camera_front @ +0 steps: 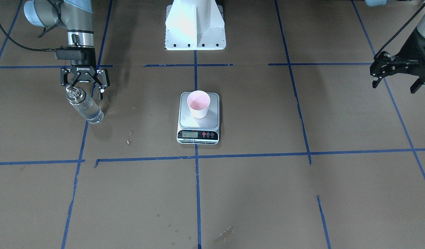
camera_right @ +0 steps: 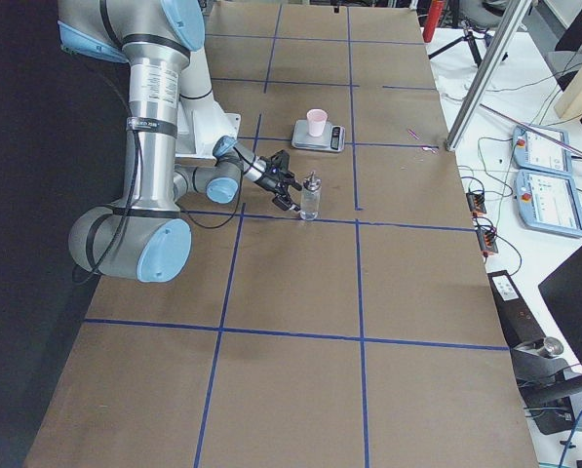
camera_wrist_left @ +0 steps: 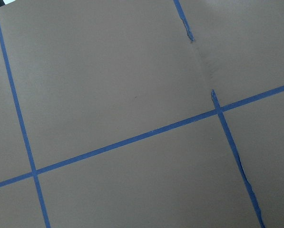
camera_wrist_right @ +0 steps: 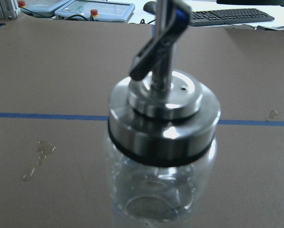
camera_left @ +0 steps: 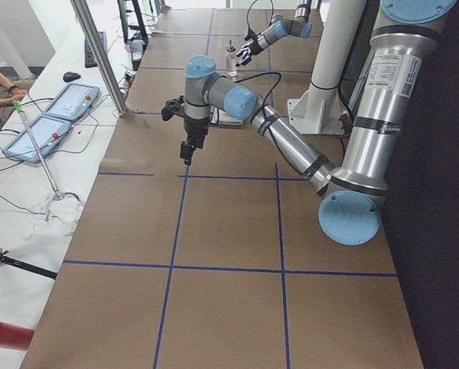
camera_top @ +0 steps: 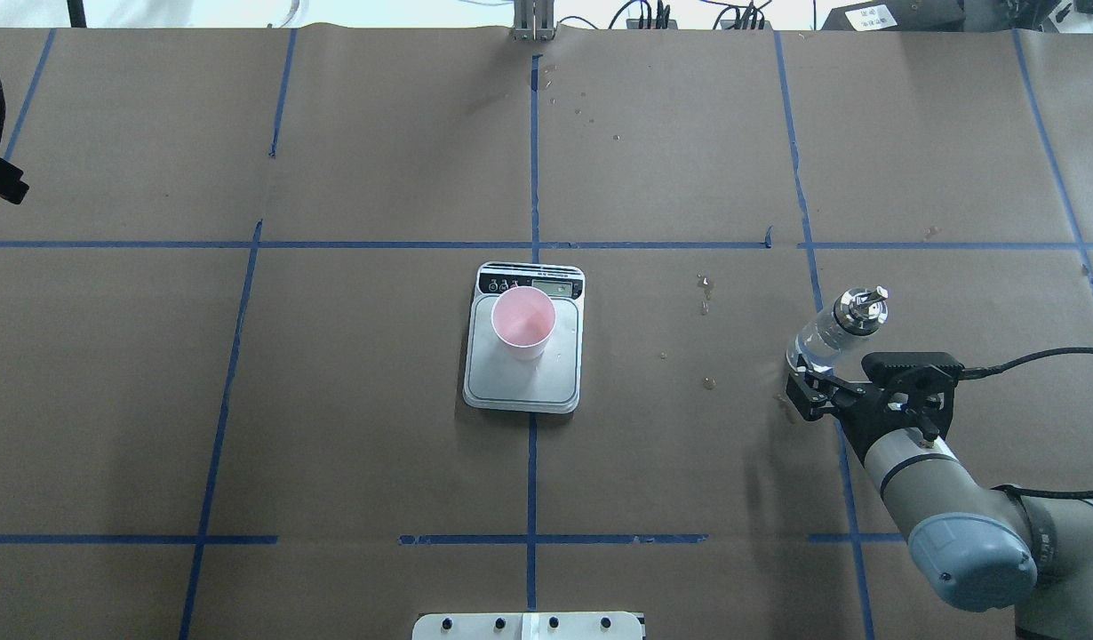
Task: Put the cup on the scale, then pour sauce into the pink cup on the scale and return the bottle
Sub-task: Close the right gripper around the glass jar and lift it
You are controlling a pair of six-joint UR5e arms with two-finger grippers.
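Overhead exterior view, read from the left: the left hand [camera_front: 395, 81] hangs over the left edge of the brown paper-covered bench [camera_top: 333, 400], fingers spread and holding nothing. At the bench's middle lies the flat silver-grey digital kitchen scale [camera_top: 520, 391], its black display strip toward the far edge. The small pale pink tapered cup [camera_top: 523, 320] stands upright on its platform, so that step looks done. Whether any liquid is in the cup I cannot tell.

A few wet spots [camera_top: 706, 293] lie between the scale and the right side. Near the right edge the clear glass bottle with a silver metal collar [camera_top: 826, 338] stands upright on the bench. The right hand [camera_front: 84, 86] is just beside its neck with fingers apart and gripping nothing; I cannot tell if they already flank the glass.

I judge the step to be taking hold for the pour. Centre the fingers on the glass below the collar, close squarely, then lift straight. Over the cup, tilt slowly with the metal spout [camera_wrist_right: 161, 42] inside the rim, since so light a cup would tip at a knock.
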